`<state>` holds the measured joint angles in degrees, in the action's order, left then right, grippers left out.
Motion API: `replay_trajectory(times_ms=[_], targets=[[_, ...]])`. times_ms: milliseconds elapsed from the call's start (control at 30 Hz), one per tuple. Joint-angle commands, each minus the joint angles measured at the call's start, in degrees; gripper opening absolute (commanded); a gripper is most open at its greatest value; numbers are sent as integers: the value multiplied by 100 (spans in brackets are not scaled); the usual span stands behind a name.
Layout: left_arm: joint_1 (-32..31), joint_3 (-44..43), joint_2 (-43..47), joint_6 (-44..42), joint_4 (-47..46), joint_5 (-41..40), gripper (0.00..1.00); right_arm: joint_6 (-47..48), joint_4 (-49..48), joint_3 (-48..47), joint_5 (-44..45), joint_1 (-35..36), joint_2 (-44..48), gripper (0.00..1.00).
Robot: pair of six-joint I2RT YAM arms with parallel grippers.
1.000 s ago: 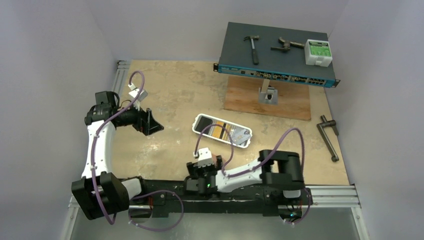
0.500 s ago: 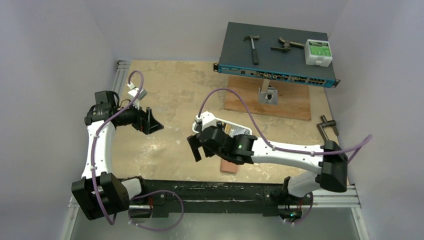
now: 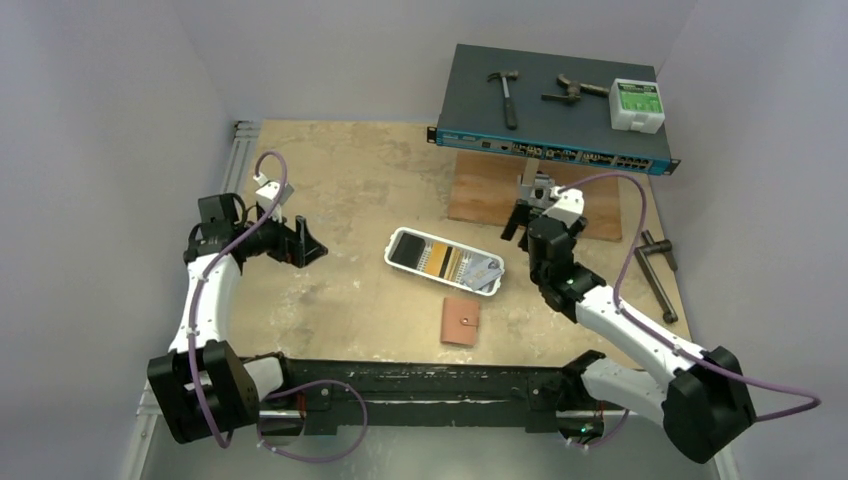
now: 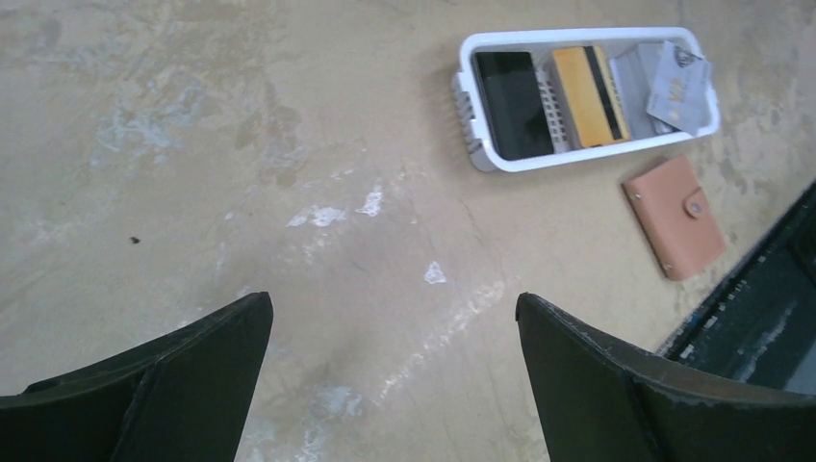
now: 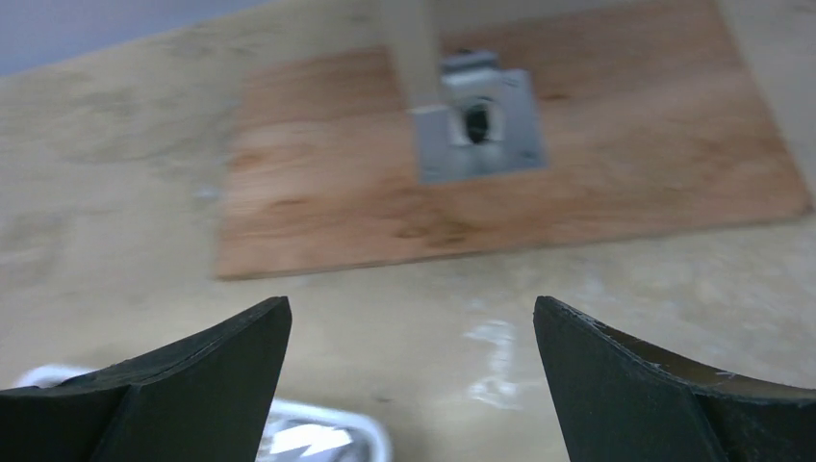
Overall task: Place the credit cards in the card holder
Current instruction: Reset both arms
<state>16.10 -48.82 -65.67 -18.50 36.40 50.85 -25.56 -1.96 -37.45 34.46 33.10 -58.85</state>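
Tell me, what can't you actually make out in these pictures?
Card count: the credit cards overlap at one end of the white tray in the left wrist view, and they are too small in the top view.
Card holder pockets: it lies closed, so the inside is hidden.
Right wrist view: blurred, the bottom edge cuts off the tray, and the holder is out of frame.

The card holder (image 4: 674, 218) looks like matt tan leather with a metal snap (image 4: 695, 205). The credit cards (image 4: 589, 94) and white tray (image 4: 577, 35) are smooth plastic; the tabletop (image 4: 241, 144) is scuffed and matt.
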Motion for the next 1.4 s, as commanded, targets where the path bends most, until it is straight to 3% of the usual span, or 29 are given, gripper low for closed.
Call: replay_trajectory(times_ms=[0, 167, 300, 433, 833, 1000, 1167, 1233, 1300, 1367], targets=[[51, 463, -87, 662, -1919, -569, 100, 322, -1937, 789, 1440, -794, -155, 99], [48, 1296, -511, 1182, -4224, -1019, 100, 535, -3386, 1200, 1450, -1690, -714, 99], [50, 1620, -789, 1383, -5229, -1158, 100, 1288, -4314, 1238, 1198, -1862, -1277, 99], [41, 1978, -762, 1483, -6206, -1124, 100, 1370, -4871, 1481, 879, -2062, -1556, 99], [-21, 1874, -888, 1701, -6276, -1638, 100, 1339, -6641, 2171, 245, -2588, -2091, 99], [-280, 2004, -873, 1989, -6613, -1893, 100, 1458, -6433, 1951, 31, -2584, -2267, 99], [-892, 2546, -1071, 1885, -7963, -2587, 100, 1722, -6330, 1788, -375, -2584, -2423, 99], [-1061, 2500, -955, 1617, -7648, -2870, 100, 1955, -6446, 1820, -650, -2589, -2483, 99], [-1080, 2545, -1006, 1688, -7823, -2950, 100, 2053, -6809, 2050, -1018, -2587, -2596, 99], [-1086, 2498, -1013, 1688, -7730, -3059, 100, 2273, -8046, 2335, -897, -2573, -2871, 99]])
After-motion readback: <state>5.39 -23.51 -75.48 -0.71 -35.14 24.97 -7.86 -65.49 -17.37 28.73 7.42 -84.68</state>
